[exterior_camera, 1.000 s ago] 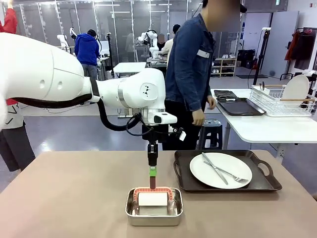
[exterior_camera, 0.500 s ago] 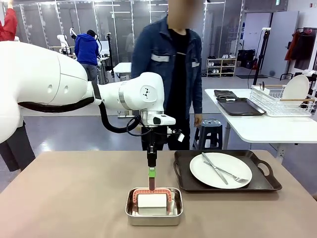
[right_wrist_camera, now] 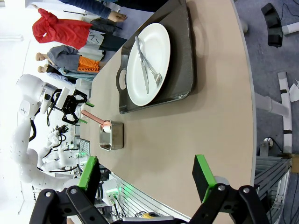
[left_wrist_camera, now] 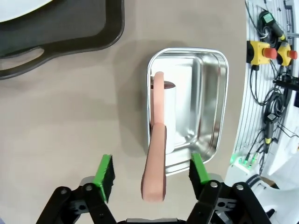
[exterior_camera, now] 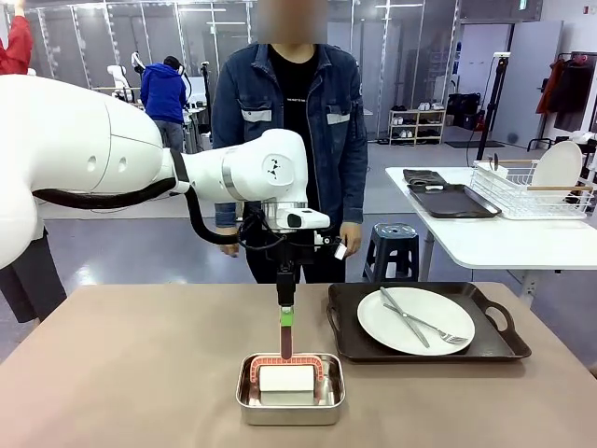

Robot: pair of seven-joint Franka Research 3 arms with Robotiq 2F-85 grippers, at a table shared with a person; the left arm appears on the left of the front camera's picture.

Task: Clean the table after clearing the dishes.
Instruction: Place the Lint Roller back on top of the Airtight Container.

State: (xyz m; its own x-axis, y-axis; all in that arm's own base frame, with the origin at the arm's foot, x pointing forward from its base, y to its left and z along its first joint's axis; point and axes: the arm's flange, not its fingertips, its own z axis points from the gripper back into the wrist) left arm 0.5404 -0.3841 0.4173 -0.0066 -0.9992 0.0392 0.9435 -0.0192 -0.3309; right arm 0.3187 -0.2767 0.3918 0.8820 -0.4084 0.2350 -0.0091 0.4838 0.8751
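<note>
The left jaws hang above the small steel pan (exterior_camera: pixel 290 399), pointing straight down, near the desk's (exterior_camera: pixel 131 373) front edge at its middle. From the left wrist they stand spread. Their green pads (left_wrist_camera: pixel 105 173) lie on either side of a pink handle (left_wrist_camera: pixel 156 186) and touch it on neither side. That handle rises out of the pan toward the camera. Its lower end joins a white block (left_wrist_camera: pixel 171 116) that lies inside the pan against one wall. From the front, the block shows within a reddish arch.

The right jaws are spread wide too, with nothing between their green pads (right_wrist_camera: pixel 90 175). They are over the desk's end, looking along the length of it toward the pan and the left arm beyond it.

The beige desk carries one dark brown tray (exterior_camera: pixel 350 347) on its right half, just beside the pan but apart from it. In the tray sits a round white plate (exterior_camera: pixel 438 334). A knife and fork (exterior_camera: pixel 410 317) lie crossed on the plate.

A person (exterior_camera: pixel 289 131) in a denim jacket stands at the far side of the desk, behind the left arm, arms hanging down. To the right behind stands a white table (exterior_camera: pixel 504 238) with a wire rack (exterior_camera: pixel 532 191) and another dark tray (exterior_camera: pixel 452 201).
</note>
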